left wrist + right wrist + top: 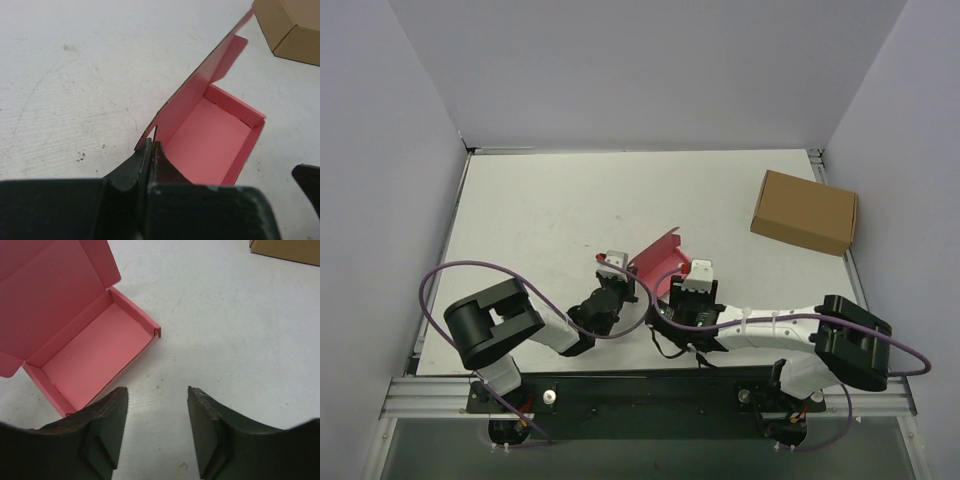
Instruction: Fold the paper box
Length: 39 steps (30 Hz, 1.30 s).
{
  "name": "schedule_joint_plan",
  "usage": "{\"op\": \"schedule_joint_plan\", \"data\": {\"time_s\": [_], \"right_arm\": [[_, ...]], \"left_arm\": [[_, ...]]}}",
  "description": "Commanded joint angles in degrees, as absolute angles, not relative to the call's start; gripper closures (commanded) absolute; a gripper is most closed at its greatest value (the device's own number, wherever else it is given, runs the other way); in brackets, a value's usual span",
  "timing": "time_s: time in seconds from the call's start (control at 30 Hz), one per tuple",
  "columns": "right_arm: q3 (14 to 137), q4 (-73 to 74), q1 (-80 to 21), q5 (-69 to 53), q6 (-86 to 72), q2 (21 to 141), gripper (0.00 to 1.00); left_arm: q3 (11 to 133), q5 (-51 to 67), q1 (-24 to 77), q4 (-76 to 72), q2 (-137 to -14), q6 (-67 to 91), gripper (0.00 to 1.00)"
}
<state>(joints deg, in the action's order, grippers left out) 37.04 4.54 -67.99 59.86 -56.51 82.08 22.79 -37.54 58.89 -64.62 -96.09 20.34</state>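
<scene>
paper box (95,355): pink, lid standing up
left gripper (151,149): closed tight on its left wall
right gripper (157,397): open, holding nothing

paper box (658,262): lid raised | left pincer (619,264), right pincer (695,270): beside it

White table (540,210), scuffed and speckled; a brown cardboard box (805,211) lies by its right edge; the paper box (660,262), lid raised, rests well left of that cardboard box.
</scene>
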Motion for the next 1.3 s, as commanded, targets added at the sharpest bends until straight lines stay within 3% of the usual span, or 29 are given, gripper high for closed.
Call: {"op": "schedule_joint_plan", "data": {"time_s": [0.0,0.1,0.2,0.3,0.5,0.67,0.93,1.27], "right_arm": [[35.16,13.17,-68.82,59.68,-59.59,74.54,0.44],[34.02,14.59,-69.08,56.45,-56.96,69.8,0.32],[32.96,15.38,-67.17,52.67,-53.19,64.09,0.3],[32.52,15.29,-61.28,41.08,-49.67,57.15,0.3],[35.59,14.15,-34.49,3.92,-44.48,48.26,0.29],[38.93,12.66,-17.78,-17.71,-44.47,53.32,0.3],[46.31,8.0,-13.62,-26.1,-42.28,66.86,0.3],[55.62,8.79,-13.71,-25.14,-33.23,77.77,0.3]], "left_arm": [[20.83,-35.86,59.33,-53.6,-97.12,13.29,1.0],[20.48,-33.49,59.41,-54.84,-95.54,8.38,1.0],[20.39,-29.82,59.24,-55.11,-93.43,3.45,1.0],[20.39,-25.33,58.89,-54.15,-91.85,-1.21,1.0],[20.22,-18.46,58.19,-52.47,-89.56,-6.32,1.0],[19.43,-15.82,58.01,-52.64,-87.98,-8.87,1.0],[20.83,-10.73,58.01,-49.22,-86.66,-12.21,1.0],[22.94,-9.76,58.01,-45.18,-86.31,-14.15,1.0]]}}
